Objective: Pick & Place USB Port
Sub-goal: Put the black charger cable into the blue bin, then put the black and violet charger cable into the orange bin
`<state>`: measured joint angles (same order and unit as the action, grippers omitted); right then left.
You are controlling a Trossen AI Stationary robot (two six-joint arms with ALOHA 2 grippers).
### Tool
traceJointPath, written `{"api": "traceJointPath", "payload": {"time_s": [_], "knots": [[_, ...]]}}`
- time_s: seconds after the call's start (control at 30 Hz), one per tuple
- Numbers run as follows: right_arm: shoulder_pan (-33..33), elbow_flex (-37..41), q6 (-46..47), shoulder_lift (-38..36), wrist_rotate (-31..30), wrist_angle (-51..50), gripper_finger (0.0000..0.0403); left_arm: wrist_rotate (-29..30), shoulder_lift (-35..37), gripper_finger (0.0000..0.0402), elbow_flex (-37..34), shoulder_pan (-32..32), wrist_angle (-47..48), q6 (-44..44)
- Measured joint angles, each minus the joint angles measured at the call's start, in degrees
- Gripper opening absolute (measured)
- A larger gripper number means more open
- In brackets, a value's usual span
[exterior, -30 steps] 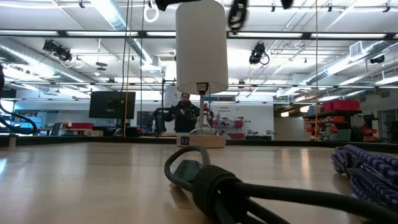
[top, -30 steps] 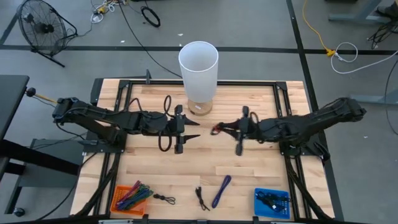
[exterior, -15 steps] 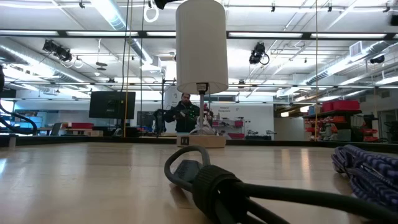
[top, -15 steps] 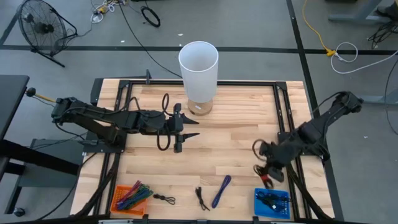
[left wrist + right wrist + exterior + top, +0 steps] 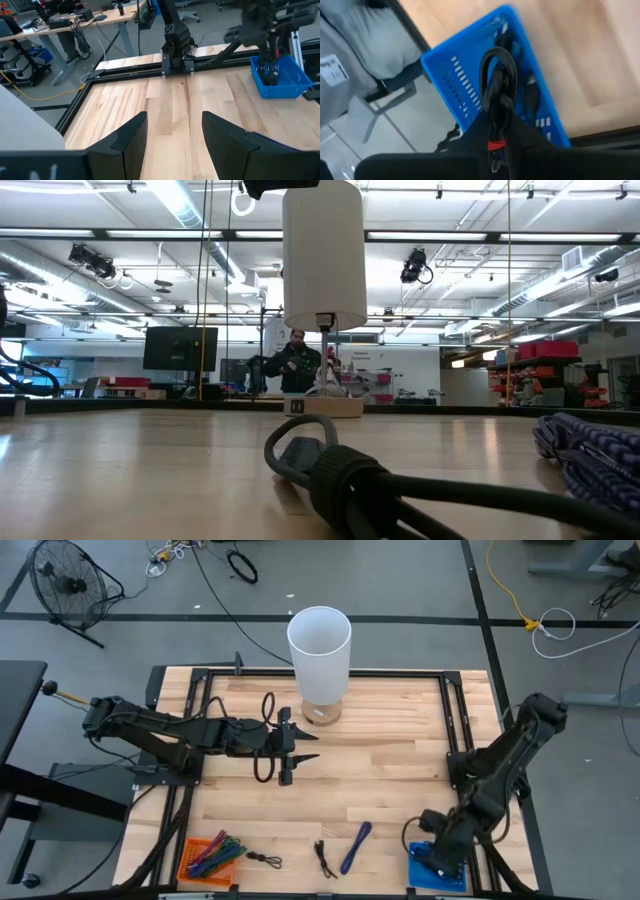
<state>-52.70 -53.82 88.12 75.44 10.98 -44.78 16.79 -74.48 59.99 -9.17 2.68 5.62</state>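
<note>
Right gripper (image 5: 496, 150), fingers clamped on looped black cable (image 5: 497, 90), over blue bin (image 5: 437, 867) at near right; risk: loop catches bin wall or springs out onto table on release; left gripper (image 5: 172, 135), fingers apart, idle mid-table

USB cable (image 5: 498, 95) | black, looped | held above blue bin (image 5: 470, 70)

Left dark two-finger gripper (image 5: 300, 747) hovers mid-counter, jaws spread apart. Right dark two-finger gripper (image 5: 440, 852) reaches down at the near right corner, jaws clamped together.
</note>
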Motion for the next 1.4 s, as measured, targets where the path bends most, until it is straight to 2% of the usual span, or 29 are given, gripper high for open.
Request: {"api": "traceJointPath", "payload": {"time_s": [0.13,0.43,0.5,0.7,0.87,1.03,1.4], "knots": [[-1.96,0.0,2.02,2.45,-0.09,2.22,0.0022,0.09,0.0,0.0193,0.0,0.0,0.21,0.01],[-4.17,0.0,4.92,3.47,-4.59,2.9,0.0024,0.09,0.0,0.0193,0.0,0.0,0.3,0.01],[-4.18,0.02,5.93,3.47,-4.99,3.01,0.0049,0.09,0.0,0.0193,0.0,0.0,0.62,0.03],[-4.18,0.02,6.09,3.47,-6.34,2.96,0.0158,0.09,0.0,0.0193,0.0,0.0,1.55,0.03],[-4.16,0.02,5.97,3.47,-6.58,2.33,0.0205,0.09,0.0,0.0193,0.0,0.0,1.63,0.03],[-4.16,0.09,5.71,3.47,-7.38,1.05,0.021,0.09,0.0,0.0193,0.0,0.0,1.64,0.05],[-2.31,0.09,-2.43,3.47,-12.8,2.52,0.0176,0.05,0.0,0.0193,0.02,0.0,1.62,-1.16]]}}
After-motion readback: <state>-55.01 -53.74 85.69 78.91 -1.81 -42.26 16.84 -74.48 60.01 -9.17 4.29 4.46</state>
